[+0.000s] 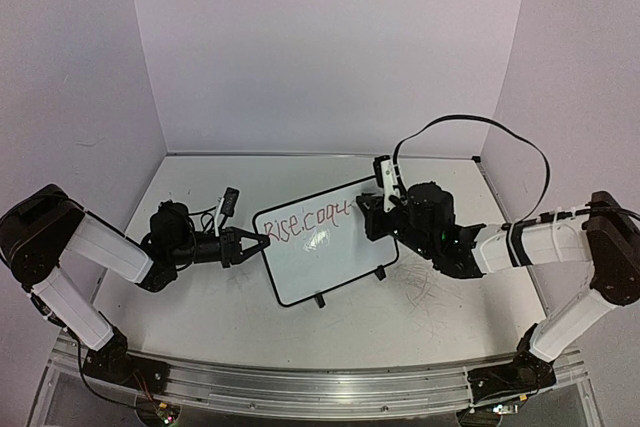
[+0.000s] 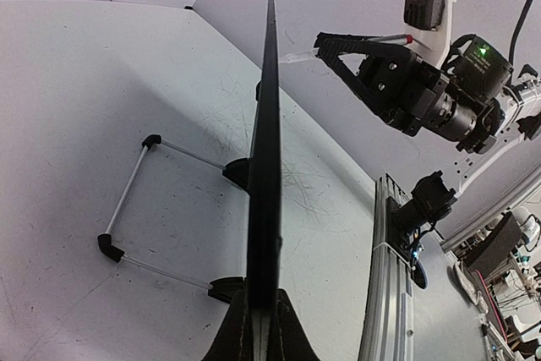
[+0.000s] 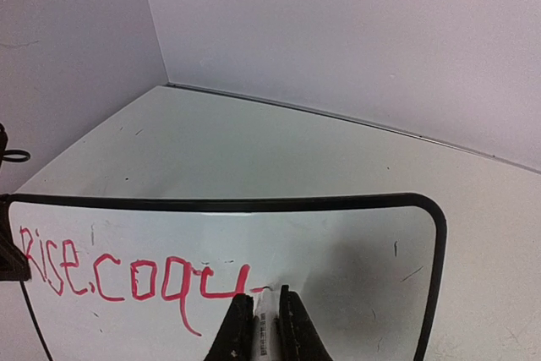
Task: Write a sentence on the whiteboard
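The whiteboard (image 1: 325, 247), white with a thin black frame and two black feet, stands tilted in the table's middle. Red letters (image 1: 312, 224) reading "Rise.coqu" run along its top line; they also show in the right wrist view (image 3: 127, 281). My left gripper (image 1: 250, 243) is shut on the board's left edge, which shows edge-on in the left wrist view (image 2: 266, 166). My right gripper (image 1: 378, 209) is shut on a white marker (image 3: 266, 327), whose tip touches the board (image 3: 363, 251) just right of the last letter.
The board's wire stand (image 2: 127, 200) rests on the scuffed white tabletop (image 1: 210, 307) behind the board. White walls close the back and sides. An aluminium rail (image 1: 320, 387) runs along the near edge. A black cable (image 1: 480, 127) loops above the right arm.
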Controlling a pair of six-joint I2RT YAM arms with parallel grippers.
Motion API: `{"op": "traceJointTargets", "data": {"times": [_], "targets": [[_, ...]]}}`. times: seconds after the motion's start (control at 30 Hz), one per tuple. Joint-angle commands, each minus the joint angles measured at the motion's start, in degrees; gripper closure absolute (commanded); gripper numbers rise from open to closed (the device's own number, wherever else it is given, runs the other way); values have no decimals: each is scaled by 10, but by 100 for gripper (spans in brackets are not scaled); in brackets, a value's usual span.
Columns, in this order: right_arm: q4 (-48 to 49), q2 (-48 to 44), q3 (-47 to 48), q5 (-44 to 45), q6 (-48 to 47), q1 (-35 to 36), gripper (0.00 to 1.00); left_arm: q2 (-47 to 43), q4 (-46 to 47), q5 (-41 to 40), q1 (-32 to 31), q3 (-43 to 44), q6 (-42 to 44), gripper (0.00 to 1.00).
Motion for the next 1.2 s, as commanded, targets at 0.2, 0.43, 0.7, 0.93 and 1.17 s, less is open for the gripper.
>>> {"op": "traceJointTargets", "data": {"times": [0.2, 0.43, 0.7, 0.93, 1.17], "targets": [[16, 8, 35, 24, 5, -13, 100, 6, -27, 4, 0, 9, 11, 100], [21, 16, 43, 2, 5, -13, 100, 7, -27, 4, 0, 9, 11, 100], [16, 21, 20, -27, 30, -12, 100, 9, -28, 5, -1, 12, 12, 100], [13, 6, -14, -21, 45, -12, 100, 9, -28, 4, 0, 11, 12, 100], [11, -3, -26, 8, 45, -12, 100, 7, -28, 4, 0, 10, 11, 100]]}}
